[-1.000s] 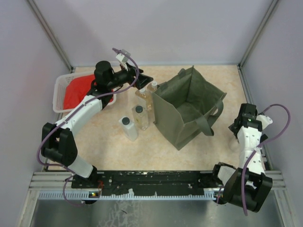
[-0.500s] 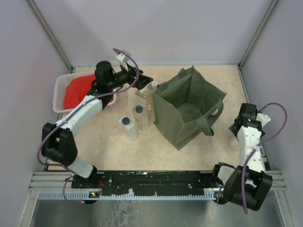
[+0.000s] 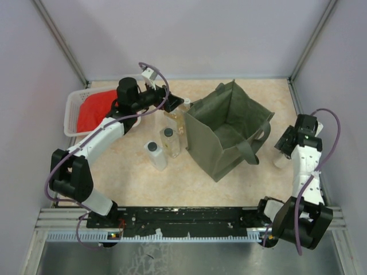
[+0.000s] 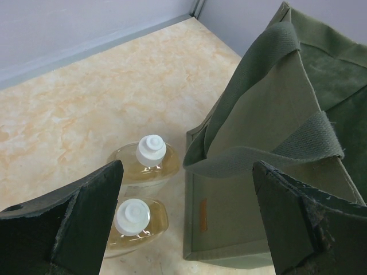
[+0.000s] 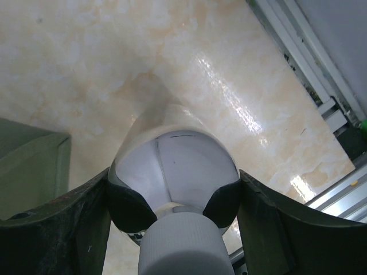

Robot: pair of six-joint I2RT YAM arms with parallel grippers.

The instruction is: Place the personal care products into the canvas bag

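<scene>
**Two claws: one spread above the amber pair, one pinching a white bottle**

Since a second ago the right arm has swung its wrist farther from its base, carrying the right claw point(image 3: 284, 144) with it. The left arm has shifted only slightly. Except for the bottle in the right claw, the bottles and the bag lie where they did.

The left claw point(image 4: 186, 167) stands spread wide with nothing between its dark, flat-faced fingers point(image 4: 86, 217). Below it, close to its left finger, stand the farther amber bottle point(image 4: 150, 157) and the nearer amber bottle point(image 4: 133, 220). They sit just beside each other, both clear, squat and rounded, with ribbed white caps. Under its right finger is the canvas bag point(image 4: 252, 120), an olive woven cloth box with thick webbing handles and an open mouth. The bag's wall is just beside the amber pair.

The right claw point(image 5: 175, 200) is pressed onto the white pale-capped bottle point(image 5: 172, 166). Its curved dark pads point(image 5: 131, 207) hug both sides of the bottle's smooth, glossy shoulder. The round cap points back toward the wrist.

From above, the clear black-capped bottle point(image 3: 169, 140) and the white dark-capped bottle point(image 3: 155, 154) stand upright on the marbled beige table point(image 3: 132, 177). Both are on the base side of the left claw and outside the bag. Well off to that claw's left, a white lattice basket point(image 3: 71, 114) holds a red cloth point(image 3: 92, 112).
</scene>
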